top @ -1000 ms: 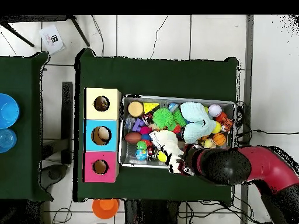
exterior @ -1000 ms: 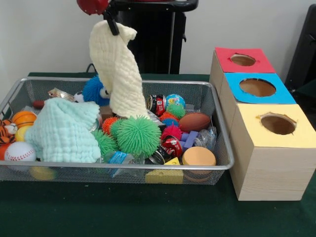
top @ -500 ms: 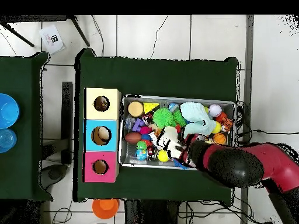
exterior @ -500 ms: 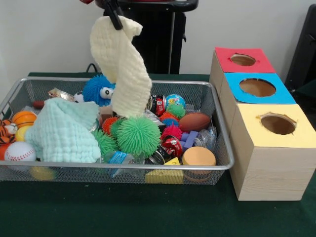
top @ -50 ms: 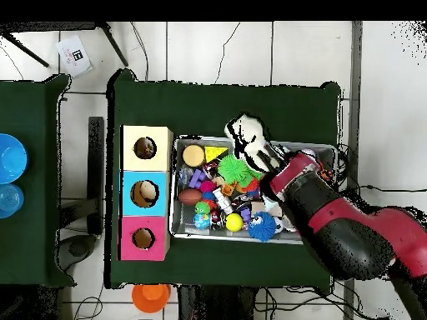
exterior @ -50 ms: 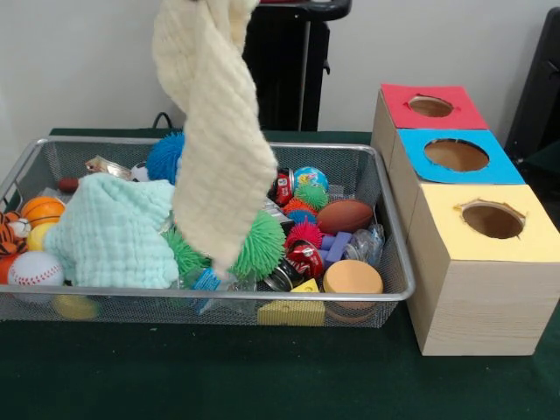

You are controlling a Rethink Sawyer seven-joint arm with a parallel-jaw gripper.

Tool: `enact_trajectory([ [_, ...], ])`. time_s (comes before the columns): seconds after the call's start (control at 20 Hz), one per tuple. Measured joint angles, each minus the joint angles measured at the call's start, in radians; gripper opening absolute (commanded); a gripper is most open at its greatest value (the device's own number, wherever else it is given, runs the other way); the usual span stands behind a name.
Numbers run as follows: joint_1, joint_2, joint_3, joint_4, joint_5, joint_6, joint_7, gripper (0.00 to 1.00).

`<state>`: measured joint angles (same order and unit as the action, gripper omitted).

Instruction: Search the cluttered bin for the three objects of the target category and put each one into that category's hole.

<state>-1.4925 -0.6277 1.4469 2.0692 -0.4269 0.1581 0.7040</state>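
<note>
The jaws were closed on the top of the cream cloth (exterior @ -50 ms: 214,131), which hung from the gripper (top @ -50 ms: 268,158) above the wire bin (exterior @ -50 ms: 393,262). Its lower end was before the green spiky ball (exterior @ -50 ms: 262,245).

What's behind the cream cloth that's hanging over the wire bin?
In the front view the cream cloth hangs in front of a blue fuzzy toy and a green spiky ball, each showing only partly past its edges. Whatever else lies in the wire bin directly behind it is covered.
</note>
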Motion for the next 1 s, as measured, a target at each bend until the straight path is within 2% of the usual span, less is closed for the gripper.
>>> enact_trajectory([
  [0.1, -0.026, 0.035, 0.041, 0.005, 0.001, -0.115, 0.000, 0.00],
  [0.3, -0.050, 0.076, 0.082, 0.006, 0.001, -0.160, 0.000, 0.00],
  [0.5, -0.063, 0.110, 0.108, 0.008, 0.001, -0.162, 0.000, 0.00],
  [0.65, -0.063, 0.112, 0.110, 0.009, 0.001, -0.162, 0.000, 0.00],
  [1.0, -0.048, 0.066, 0.102, 0.012, 0.001, -0.192, 0.001, 0.00],
])
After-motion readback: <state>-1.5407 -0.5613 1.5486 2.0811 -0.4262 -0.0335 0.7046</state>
